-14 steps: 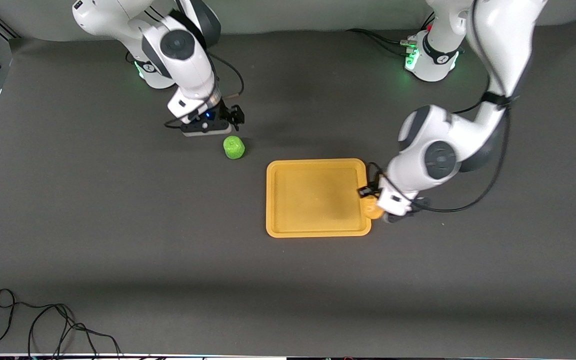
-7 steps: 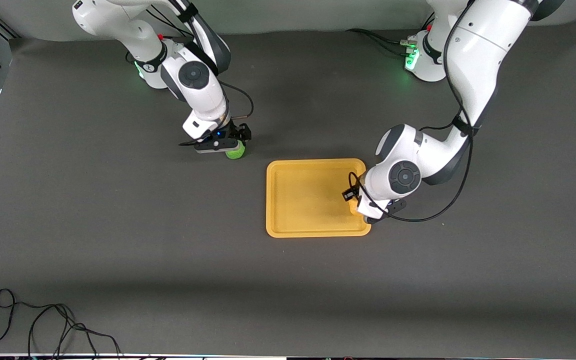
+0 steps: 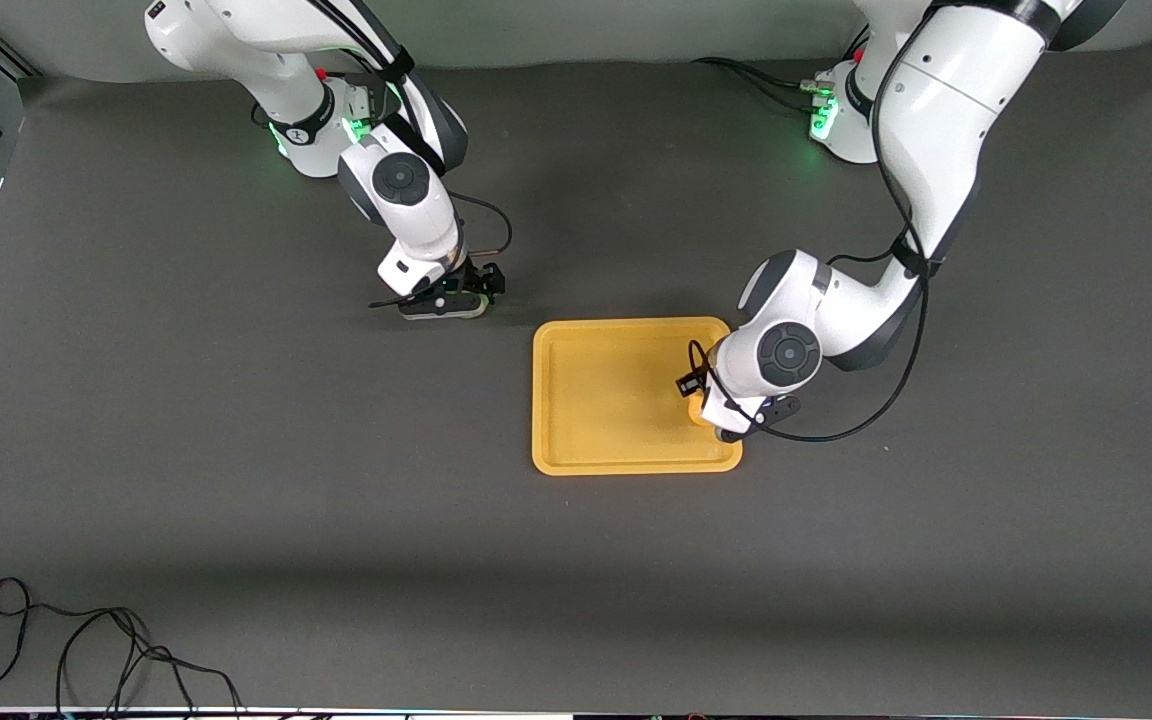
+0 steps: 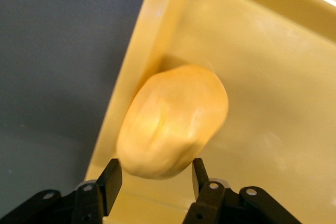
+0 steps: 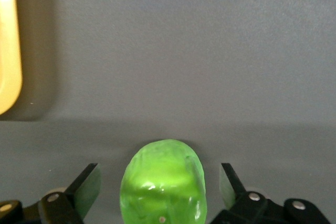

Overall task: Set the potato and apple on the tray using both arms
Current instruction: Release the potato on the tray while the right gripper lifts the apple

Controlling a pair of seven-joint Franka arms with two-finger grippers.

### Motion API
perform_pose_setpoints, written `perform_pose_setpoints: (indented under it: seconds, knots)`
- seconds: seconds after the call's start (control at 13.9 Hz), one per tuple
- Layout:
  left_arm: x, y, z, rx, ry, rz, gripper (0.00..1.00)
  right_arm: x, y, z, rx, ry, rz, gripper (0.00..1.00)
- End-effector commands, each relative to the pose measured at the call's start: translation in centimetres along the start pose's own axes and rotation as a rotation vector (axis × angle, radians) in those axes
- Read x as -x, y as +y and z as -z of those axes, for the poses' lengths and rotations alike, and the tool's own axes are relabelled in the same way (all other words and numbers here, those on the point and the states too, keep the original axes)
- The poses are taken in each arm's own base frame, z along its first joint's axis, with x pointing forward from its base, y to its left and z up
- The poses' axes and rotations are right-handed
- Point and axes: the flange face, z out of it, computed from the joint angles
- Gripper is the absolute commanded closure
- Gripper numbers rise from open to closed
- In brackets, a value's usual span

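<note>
The left end effector (image 4: 152, 174) is releasing the lumpy yellow-orange toy potato (image 4: 173, 121) over the flat orange plastic tray (image 3: 616, 440), beside its rim; released there, it might roll out. The right end effector (image 5: 160, 182) straddles, fingers spread, the bumpy green toy apple (image 5: 163, 182) on the dark surface (image 3: 236, 500); closing off-centre could squirt it away.

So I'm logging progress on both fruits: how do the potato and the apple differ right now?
The potato is pale yellow-orange; the apple is bright green. The potato is over the tray, by its rim at the left arm's end; the apple sits on the table, off the tray. The left end effector is releasing the potato; the right end effector is open, straddling the apple with gaps. Both are small and lumpy.
</note>
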Motion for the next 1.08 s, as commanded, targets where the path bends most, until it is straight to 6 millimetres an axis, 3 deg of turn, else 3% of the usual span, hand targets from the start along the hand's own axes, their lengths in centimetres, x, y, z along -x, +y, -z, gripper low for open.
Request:
perform_pose_setpoints:
  seconds: [0.0, 0.14, 0.29, 0.57, 0.72, 0.86, 0.93, 1.01]
  knots:
    - [-0.3, -0.2, 0.4, -0.030, 0.022, 0.006, 0.00, 0.2, -0.2, -1.0, 0.003, 0.000, -0.024, 0.00]
    - [-0.1, 0.1, 3.5, -0.023, 0.044, 0.009, 0.00, 0.2, -0.1, -1.4, 0.004, 0.000, -0.025, 0.00]
    - [0.2, -0.2, 8.0, -0.024, 0.066, -0.002, 0.00, 0.3, 0.0, -1.5, 0.007, -0.005, -0.033, 0.18]
    - [-2.4, -3.8, 19.2, -0.032, 0.061, -0.058, 0.00, 0.2, -0.3, -0.7, -0.001, 0.002, -0.051, 0.48]
    - [-4.0, -8.0, 23.4, -0.044, 0.057, -0.138, 0.00, -0.3, -0.3, 1.3, -0.013, 0.018, -0.047, 0.54]
    - [-4.0, -12.1, 26.3, -0.076, 0.090, -0.288, 0.01, -1.0, -0.2, 4.3, -0.028, 0.035, -0.046, 0.55]
    - [-4.9, -15.9, 28.2, -0.079, 0.117, -0.305, 0.01, -2.2, 0.6, 6.7, -0.032, 0.042, -0.067, 0.55]
    - [-4.1, -19.1, 30.3, -0.091, 0.141, -0.368, 0.01, -3.2, 1.3, 9.4, -0.028, 0.037, -0.072, 0.56]
